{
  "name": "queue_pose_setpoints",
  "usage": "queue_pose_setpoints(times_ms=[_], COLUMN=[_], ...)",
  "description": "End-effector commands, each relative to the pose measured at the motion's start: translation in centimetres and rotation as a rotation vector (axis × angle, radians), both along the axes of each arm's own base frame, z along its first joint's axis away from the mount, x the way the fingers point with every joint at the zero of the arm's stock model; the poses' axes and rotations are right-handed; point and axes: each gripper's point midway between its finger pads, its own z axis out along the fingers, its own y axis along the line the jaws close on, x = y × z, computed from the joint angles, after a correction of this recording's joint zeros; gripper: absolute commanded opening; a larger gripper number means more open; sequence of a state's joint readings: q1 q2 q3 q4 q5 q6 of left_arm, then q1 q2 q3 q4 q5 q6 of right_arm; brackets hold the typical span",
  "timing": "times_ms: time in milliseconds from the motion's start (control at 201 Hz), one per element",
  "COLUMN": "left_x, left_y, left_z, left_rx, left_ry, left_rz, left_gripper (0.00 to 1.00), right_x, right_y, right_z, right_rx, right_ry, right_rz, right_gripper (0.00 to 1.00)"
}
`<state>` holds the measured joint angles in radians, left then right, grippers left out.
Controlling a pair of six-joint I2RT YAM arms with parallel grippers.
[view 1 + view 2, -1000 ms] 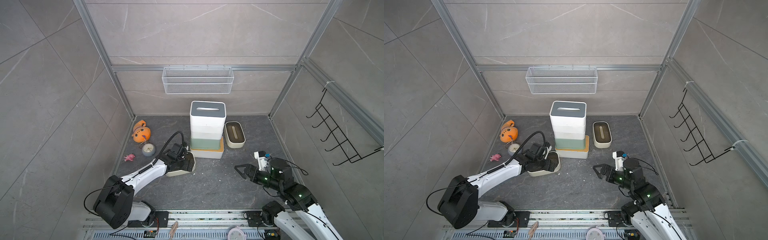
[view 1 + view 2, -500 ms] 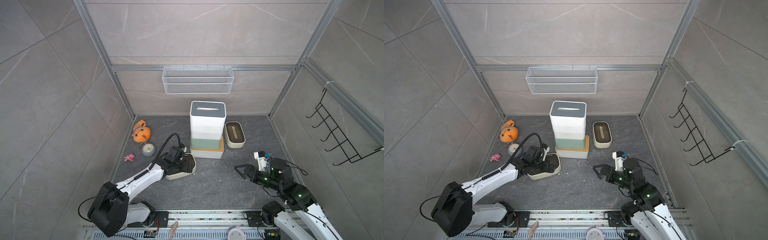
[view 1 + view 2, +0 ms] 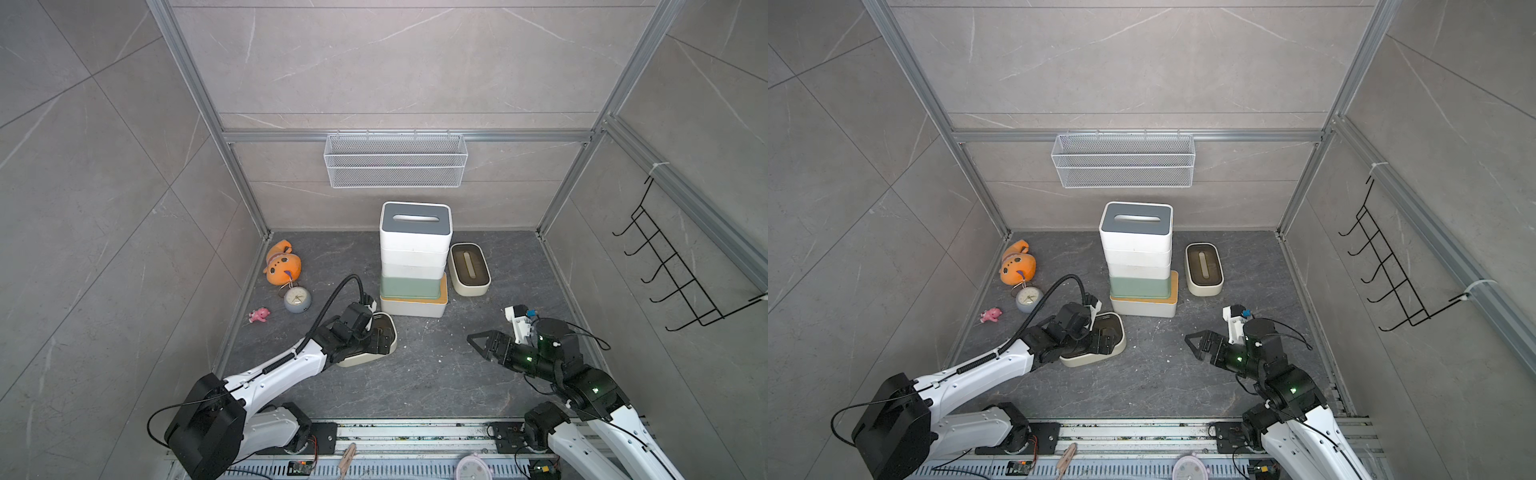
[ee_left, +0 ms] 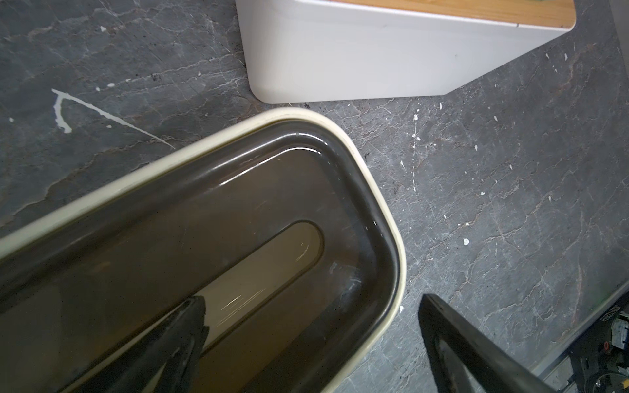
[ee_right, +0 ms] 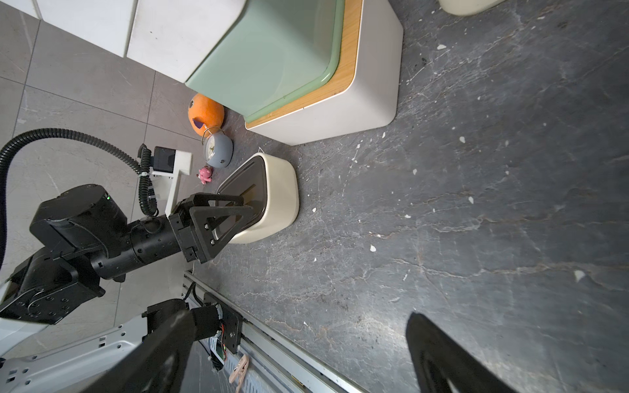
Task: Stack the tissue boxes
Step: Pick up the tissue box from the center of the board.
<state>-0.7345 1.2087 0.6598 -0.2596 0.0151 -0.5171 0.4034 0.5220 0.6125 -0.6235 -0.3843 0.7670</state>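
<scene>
A stack of tissue boxes stands at the back centre: a white box with a bamboo lid point(image 3: 413, 308) point(image 3: 1144, 309) at the bottom, a pale green one point(image 3: 410, 286) point(image 5: 265, 64), two white ones, and a grey-lidded box point(image 3: 415, 220) point(image 3: 1136, 220) on top. A cream box with a brown lid point(image 3: 469, 266) sits right of the stack. Another cream box point(image 3: 368, 357) point(image 4: 272, 204) point(image 5: 282, 190) lies in front left. My left gripper point(image 3: 380, 336) point(image 4: 311, 299) is open astride its side wall, one finger over the lid slot. My right gripper point(image 3: 478, 343) point(image 5: 297, 316) hangs open over bare floor.
An orange plush point(image 3: 282, 262), a small grey clock point(image 3: 297, 299) and a pink toy point(image 3: 259, 314) lie by the left wall. A white wire basket point(image 3: 395, 160) hangs on the back wall and a black hook rack point(image 3: 681, 270) on the right wall.
My left gripper has come a little toward me over the front cream box, still open. The right arm has not moved.
</scene>
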Motion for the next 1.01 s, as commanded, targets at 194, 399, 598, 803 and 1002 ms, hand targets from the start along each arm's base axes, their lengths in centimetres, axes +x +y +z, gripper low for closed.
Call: queue_pose_setpoints(times_ms=[194, 399, 598, 803, 1002], left_x=[-2.0, -2.3, -4.4, -4.0, -3.9], left_y=[-3.5, -2.9, -2.9, -3.1, -3.7], left_z=[1.4, 2.3, 0.7, 0.7, -0.9], left_rx=[0.059, 0.219, 0.284, 0.309, 0.353], left_ry=[-0.064, -0.145, -0.107, -0.133, -0.051], left_rz=[-0.145, -0.346, -0.567, -0.601, -0.627], left_gripper=[1.0, 1.0, 1.0, 0.99, 0.98], right_x=[0.3, 0.2, 0.4, 0.4, 0.4], right_y=[0.3, 0.5, 1.2, 1.8, 1.9], right_z=[0.0, 0.1, -0.7, -1.3, -1.9], right_rx=[0.018, 0.041, 0.116, 0.19, 0.208], right_ry=[-0.012, -0.03, -0.031, -0.051, -0.044], right_rz=[0.008, 0.016, 0.012, 0.024, 0.024], right_gripper=[1.0, 1.0, 1.0, 1.0, 1.0])
